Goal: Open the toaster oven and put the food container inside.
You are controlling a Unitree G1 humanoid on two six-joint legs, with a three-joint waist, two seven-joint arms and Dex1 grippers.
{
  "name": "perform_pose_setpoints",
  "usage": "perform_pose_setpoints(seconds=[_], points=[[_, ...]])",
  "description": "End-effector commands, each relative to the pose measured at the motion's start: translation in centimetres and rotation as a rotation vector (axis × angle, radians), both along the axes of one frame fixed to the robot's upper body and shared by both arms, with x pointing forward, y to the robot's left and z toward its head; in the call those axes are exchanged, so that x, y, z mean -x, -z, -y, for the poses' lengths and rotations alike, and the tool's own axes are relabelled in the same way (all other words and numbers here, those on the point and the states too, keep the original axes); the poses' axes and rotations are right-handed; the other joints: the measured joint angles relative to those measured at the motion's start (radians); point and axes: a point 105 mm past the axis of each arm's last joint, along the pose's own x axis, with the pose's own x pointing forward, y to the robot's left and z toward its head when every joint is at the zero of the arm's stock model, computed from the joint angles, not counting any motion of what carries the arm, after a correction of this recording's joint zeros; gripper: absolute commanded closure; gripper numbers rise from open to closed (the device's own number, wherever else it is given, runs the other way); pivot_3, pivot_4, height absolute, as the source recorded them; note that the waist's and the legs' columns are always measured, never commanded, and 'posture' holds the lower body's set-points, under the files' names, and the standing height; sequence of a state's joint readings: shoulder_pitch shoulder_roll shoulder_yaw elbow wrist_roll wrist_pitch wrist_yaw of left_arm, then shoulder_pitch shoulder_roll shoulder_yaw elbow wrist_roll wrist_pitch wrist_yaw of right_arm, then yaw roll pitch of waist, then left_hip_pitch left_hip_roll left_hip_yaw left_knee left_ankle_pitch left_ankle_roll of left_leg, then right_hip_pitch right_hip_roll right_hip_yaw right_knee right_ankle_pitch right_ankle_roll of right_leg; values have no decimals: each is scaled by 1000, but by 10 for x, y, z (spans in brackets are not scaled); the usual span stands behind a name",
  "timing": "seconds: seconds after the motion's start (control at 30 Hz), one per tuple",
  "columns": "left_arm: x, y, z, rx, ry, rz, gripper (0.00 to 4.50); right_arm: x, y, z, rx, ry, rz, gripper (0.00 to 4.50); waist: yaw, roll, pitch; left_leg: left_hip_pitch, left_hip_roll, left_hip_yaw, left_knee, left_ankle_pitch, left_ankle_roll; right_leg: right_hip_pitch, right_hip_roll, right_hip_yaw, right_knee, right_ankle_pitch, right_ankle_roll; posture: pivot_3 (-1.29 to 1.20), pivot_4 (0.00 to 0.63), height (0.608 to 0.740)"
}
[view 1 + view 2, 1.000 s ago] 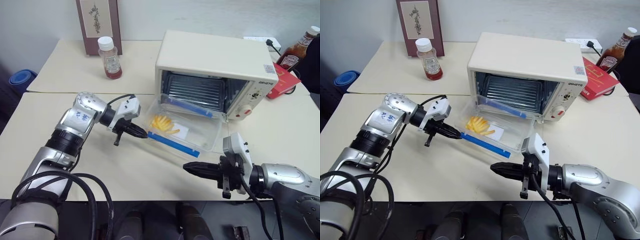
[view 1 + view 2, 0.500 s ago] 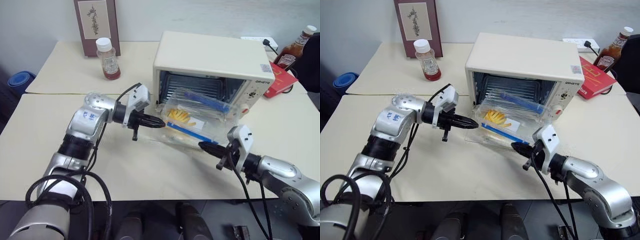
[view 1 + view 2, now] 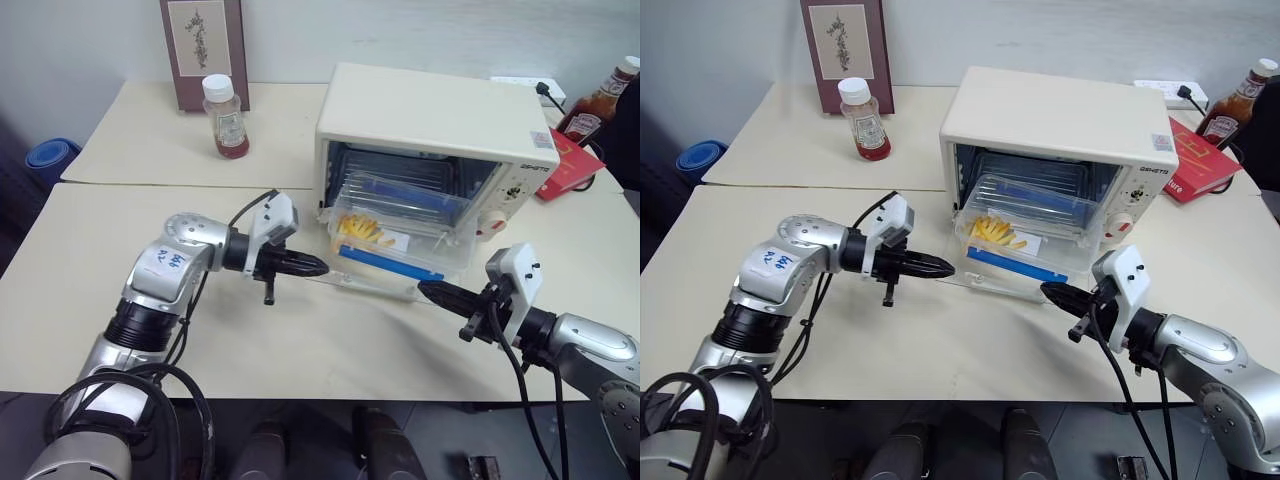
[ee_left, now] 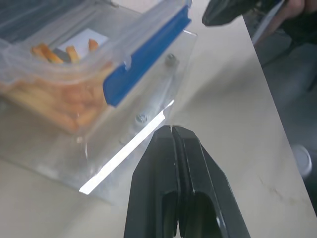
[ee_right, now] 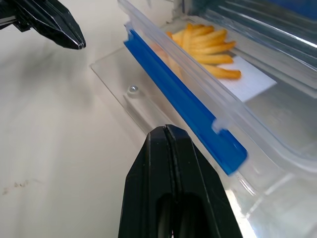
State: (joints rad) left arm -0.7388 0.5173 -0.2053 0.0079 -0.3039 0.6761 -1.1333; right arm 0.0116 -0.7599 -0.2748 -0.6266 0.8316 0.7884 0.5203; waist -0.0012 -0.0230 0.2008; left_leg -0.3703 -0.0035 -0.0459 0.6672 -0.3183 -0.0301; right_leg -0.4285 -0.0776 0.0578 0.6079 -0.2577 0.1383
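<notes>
The cream toaster oven [image 3: 430, 110] stands open, its glass door [image 5: 119, 84] folded down flat on the table. The clear food container [image 3: 400, 225], with blue clips and yellow fries, rests on that door with its far end in the oven mouth. My left gripper [image 3: 318, 266] is shut and empty, its tip at the door's left edge just short of the container [image 4: 74, 64]. My right gripper [image 3: 425, 290] is shut and empty, pointing at the container's near blue clip [image 5: 198, 119] from the front right.
A white-capped sauce bottle [image 3: 226, 118] and a framed picture [image 3: 204, 50] stand at the back left. A ketchup bottle [image 3: 600, 100] and a red book [image 3: 565, 165] lie right of the oven. Bare table lies in front of the door.
The container has gone from lying askew on the door to sitting square with its far end in the oven mouth. Both shut grippers followed it toward the oven; the right one swung further right.
</notes>
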Motion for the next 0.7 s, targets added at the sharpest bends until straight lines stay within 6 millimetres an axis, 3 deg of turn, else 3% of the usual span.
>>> perform_pose_setpoints(seconds=[0.03,0.13,0.4,0.7], points=[[5,-7,12,14,23,41,4460,-5,-9,4,21,46,56,4500,-4,0,0,0,0,0,0,0,0,0,0,0,0,0,0,0,150,740],[-2,-8,19,26,-16,50,4460,-16,-6,4,30,95,65,4500,-4,0,0,1,0,0,0,0,0,0,0,0,1,0,0,0,150,740],[-46,-12,40,79,-281,119,4460,-74,-17,3,36,278,175,4500,0,1,0,0,0,0,-1,1,0,-1,0,0,1,0,0,0,150,740],[-85,-22,47,149,-498,189,4460,-112,-22,3,20,364,234,4500,-3,1,0,0,0,1,-1,1,-1,-2,0,0,1,1,1,0,150,740]])
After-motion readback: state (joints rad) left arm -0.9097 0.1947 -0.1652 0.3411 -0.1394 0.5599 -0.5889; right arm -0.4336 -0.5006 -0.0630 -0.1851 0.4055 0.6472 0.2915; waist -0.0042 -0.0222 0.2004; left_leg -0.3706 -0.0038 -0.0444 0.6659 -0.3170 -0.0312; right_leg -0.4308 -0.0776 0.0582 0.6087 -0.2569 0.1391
